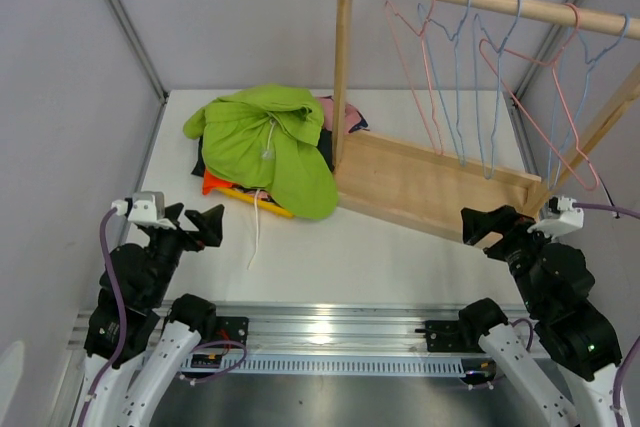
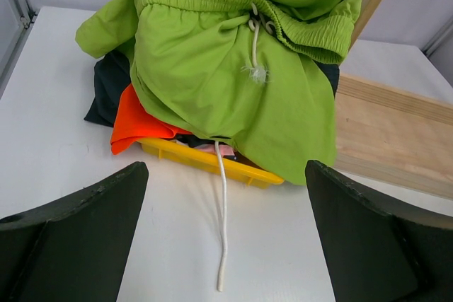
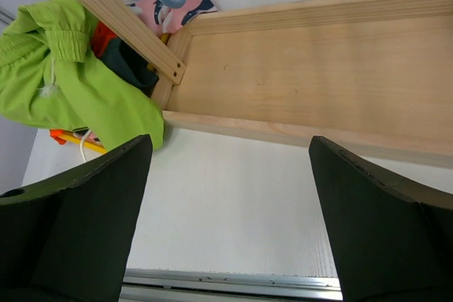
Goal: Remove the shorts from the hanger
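Gaping empty, both: left gripper (image 2: 225, 175) faces heaped shorts (image 2: 233, 83) just ahead; right gripper (image 3: 230, 143) faces rack base (image 3: 304, 76) ahead.

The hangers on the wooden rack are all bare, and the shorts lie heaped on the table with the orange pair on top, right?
Not quite: the lime green shorts lie on top, with the orange pair peeking out beneath, as the left wrist view shows. The hangers on the wooden rack are bare, and the heap lies on the table.

Lime green shorts (image 2: 233, 68) hide most of the orange shorts (image 2: 134, 129) and dark shorts (image 2: 110, 86) beneath.
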